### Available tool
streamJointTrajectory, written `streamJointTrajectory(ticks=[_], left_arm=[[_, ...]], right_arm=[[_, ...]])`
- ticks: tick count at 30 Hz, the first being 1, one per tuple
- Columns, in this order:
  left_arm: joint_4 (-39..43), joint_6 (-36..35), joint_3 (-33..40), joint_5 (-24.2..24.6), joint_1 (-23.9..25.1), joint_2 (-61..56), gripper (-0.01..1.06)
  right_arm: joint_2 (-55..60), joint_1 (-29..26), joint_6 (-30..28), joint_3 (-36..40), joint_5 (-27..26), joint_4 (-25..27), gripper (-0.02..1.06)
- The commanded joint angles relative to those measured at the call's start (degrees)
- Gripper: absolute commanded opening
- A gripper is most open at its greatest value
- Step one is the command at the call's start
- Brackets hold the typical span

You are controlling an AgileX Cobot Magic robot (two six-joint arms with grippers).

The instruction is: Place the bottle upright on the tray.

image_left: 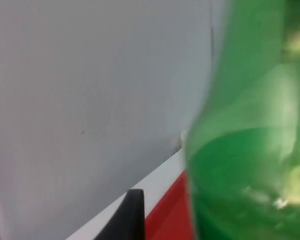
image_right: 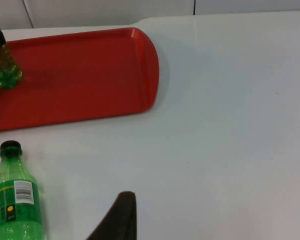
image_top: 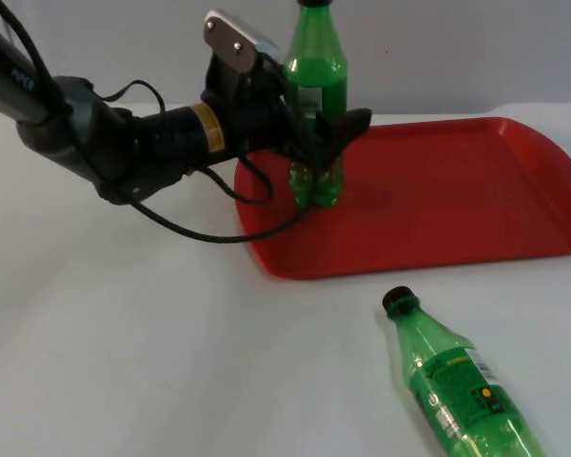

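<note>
A green bottle (image_top: 316,86) with a black cap stands upright at the left end of the red tray (image_top: 457,190). My left gripper (image_top: 338,129) is open around the bottle's middle, one finger on each side. In the left wrist view the bottle (image_left: 250,150) looms close, and a strip of tray separates it from one fingertip (image_left: 131,215). A second green bottle (image_top: 457,386) lies on its side on the white table in front of the tray, cap toward the tray. The right gripper (image_right: 125,220) waits over the table, looking at the lying bottle (image_right: 12,205) and the tray (image_right: 80,75).
The grey partition wall (image_top: 457,48) rises just behind the tray. The tray's middle and right part are bare. White table top (image_top: 124,333) spreads to the left and front of the tray.
</note>
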Motion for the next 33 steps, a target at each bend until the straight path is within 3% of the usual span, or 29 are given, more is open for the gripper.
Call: streamJointTrajectory(ticks=[1,9,19,28,31,33], left_arm=[[1.36,-2.12,0.01,-0.39,1.01,-0.67,1.05],[3.11,-2.14,4.41,-0.40,3.00,-2.96,1.05],[4.82,-2.28,16.76,-0.59,3.36,-12.67,1.05],[4.82,-2.77,26.14,3.92,3.36,-22.62,1.05],[4.94,-5.87,28.46,9.87,3.36,-27.51,1.05],[6.67,-12.26,28.63,16.38,3.36,-30.83,1.05]], right_arm=[[-0.19,-0.46,-0.17,0.37,-0.08,0.18,1.05],[-0.19,-0.46,-0.17,0.37,-0.08,0.18,1.05],[-0.19,-0.46,-0.17,0.37,-0.08,0.18,1.05],[-0.19,-0.46,-0.17,0.37,-0.08,0.18,1.05],[-0.19,-0.46,-0.17,0.37,-0.08,0.18,1.05],[-0.19,-0.46,-0.17,0.37,-0.08,0.18,1.05]])
